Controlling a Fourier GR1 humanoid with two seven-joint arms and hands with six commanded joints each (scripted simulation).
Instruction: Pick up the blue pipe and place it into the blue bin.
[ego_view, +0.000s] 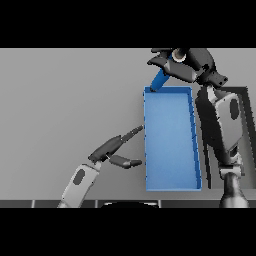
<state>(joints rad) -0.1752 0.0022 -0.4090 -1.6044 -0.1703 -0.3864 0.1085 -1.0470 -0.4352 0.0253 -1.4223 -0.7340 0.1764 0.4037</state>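
Head view: right hand (186, 64) grips blue pipe (160, 80) over blue bin (170, 184) — left hand (114, 148) beside.

I can read no text, label, brand, number or sign anywhere from my head view.
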